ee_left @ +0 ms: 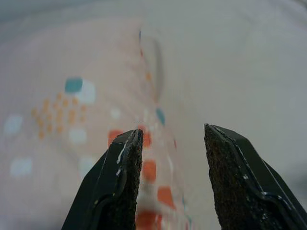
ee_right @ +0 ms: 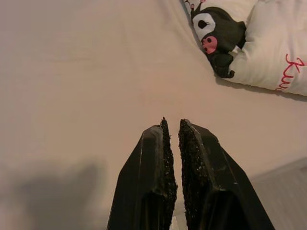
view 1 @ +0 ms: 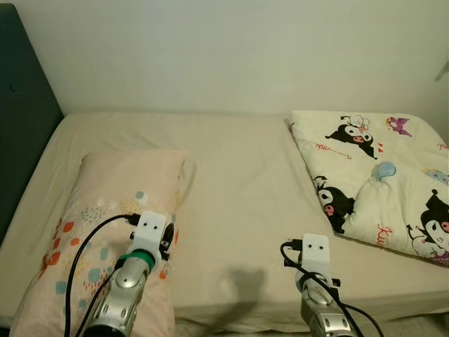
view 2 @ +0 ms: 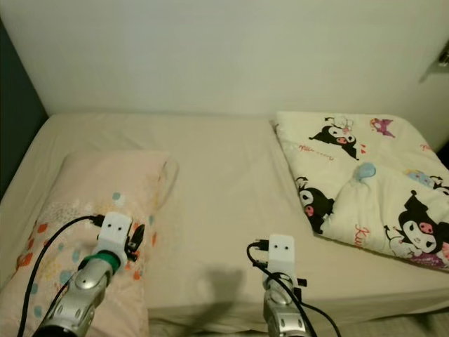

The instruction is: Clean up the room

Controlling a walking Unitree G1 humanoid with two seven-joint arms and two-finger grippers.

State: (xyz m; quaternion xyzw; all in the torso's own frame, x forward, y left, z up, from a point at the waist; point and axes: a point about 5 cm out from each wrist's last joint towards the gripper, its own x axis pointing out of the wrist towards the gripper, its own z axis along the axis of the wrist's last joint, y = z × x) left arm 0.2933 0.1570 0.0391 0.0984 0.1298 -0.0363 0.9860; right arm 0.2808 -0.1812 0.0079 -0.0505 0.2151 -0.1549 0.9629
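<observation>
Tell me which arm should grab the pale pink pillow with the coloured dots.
Left. The left gripper hangs open right over the pale pink dotted pillow, while the right gripper is nearly closed over bare beige sheet, nearer the cartoon-print quilt.

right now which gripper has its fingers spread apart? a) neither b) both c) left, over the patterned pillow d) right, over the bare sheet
c: the left gripper shows a wide gap between its fingers above the pillow, while the right gripper has its fingers nearly together over the bed sheet.
</observation>
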